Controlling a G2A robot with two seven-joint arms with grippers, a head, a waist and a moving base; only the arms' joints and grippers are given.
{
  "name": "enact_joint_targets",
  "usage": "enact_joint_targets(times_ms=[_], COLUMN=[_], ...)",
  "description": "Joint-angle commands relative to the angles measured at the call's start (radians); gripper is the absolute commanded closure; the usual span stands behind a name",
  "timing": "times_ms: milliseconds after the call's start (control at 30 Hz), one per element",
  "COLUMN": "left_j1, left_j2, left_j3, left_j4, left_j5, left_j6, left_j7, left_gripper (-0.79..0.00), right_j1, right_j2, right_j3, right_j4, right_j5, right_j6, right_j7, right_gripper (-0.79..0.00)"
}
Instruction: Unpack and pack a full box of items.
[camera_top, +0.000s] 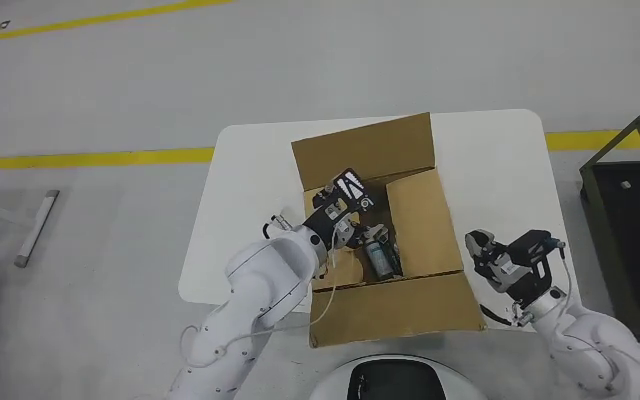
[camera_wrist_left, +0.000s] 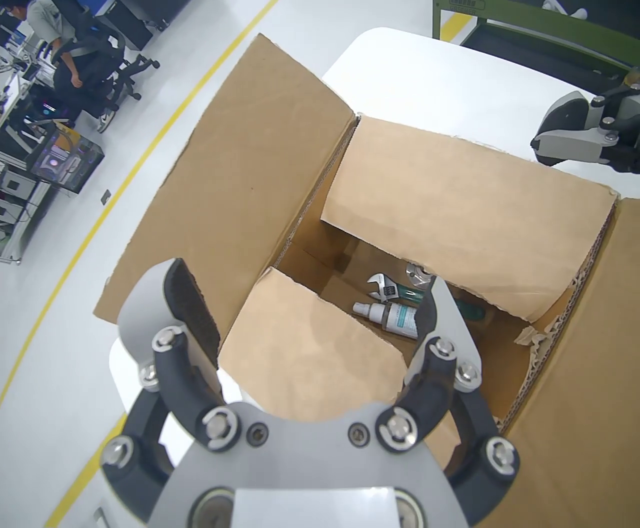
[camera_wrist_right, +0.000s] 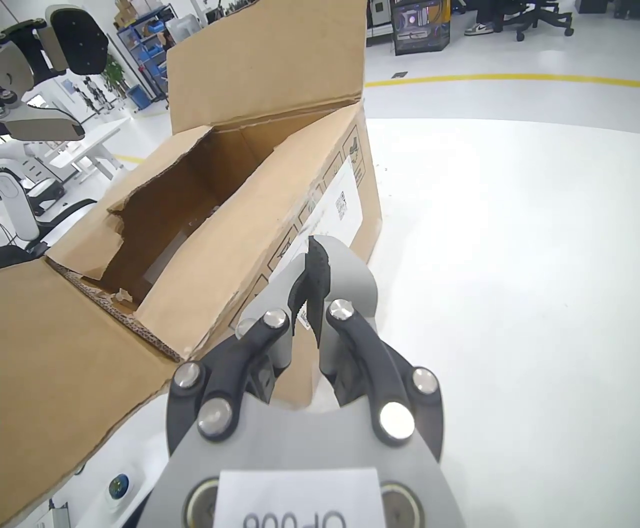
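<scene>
**mk_tinker:** ok so where are we; left gripper (camera_wrist_left: 306, 277) hangs right over the open box (camera_top: 395, 305), jaws wide apart, nothing in them; right gripper (camera_wrist_right: 314, 255) sits off beside the box's outer wall, over the counter (camera_top: 250, 200), jaws pressed together, empty afaict. stuff's down in the bottom; I see a wrench (camera_wrist_left: 382, 289) and a spray bottle (camera_wrist_left: 390, 315) lying right up against each other.

**boxbot_dan:** yeah, that's my worry tbh; two inner flaps lean into the opening, the big flap (camera_wrist_left: 450, 225) and the near flap (camera_wrist_left: 305, 340); the gap between them looks tight vs jaws that wide, so going straight down prob snags a finger on a cardboard edge and drags the whole box, since nothing's bracing it.

**mk_tinker:** + bottle's round and on its side; pinch it off-centre and it squirts out or rolls under the big flap; wrench is so close it could nip both & drop one halfway up.

**boxbot_dan:** also the wrench's green handle is right by that flap. the corner (camera_wrist_left: 537, 340) is torn, so any tug there likely rips more; imo the right arm should pin the flap back first; just a guess tho.
</scene>
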Motion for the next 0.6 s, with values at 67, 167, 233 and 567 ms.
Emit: enact_joint_targets(times_ms=[67,167,233,567], left_j1=[0.0,0.0,0.0,0.038], left_j2=[0.0,0.0,0.0,0.002], left_j3=[0.0,0.0,0.0,0.004], left_j4=[0.0,0.0,0.0,0.006], left_j5=[0.0,0.0,0.0,0.025], left_j6=[0.0,0.0,0.0,0.01], left_j7=[0.0,0.0,0.0,-0.038], left_gripper=[-0.785,-0.785,-0.785,-0.785], right_j1=[-0.006,-0.015,-0.019,-0.029], right_j2=[-0.001,-0.002,-0.002,-0.002], right_j3=[-0.012,-0.027,-0.036,-0.11], right_j4=[0.002,-0.003,-0.006,-0.037], right_j5=[0.011,0.02,0.02,-0.007], right_j6=[-0.025,-0.052,-0.071,-0.176], right_j7=[0.005,0.013,0.019,0.063], right_gripper=[0.0,0.0,0.0,0.0])
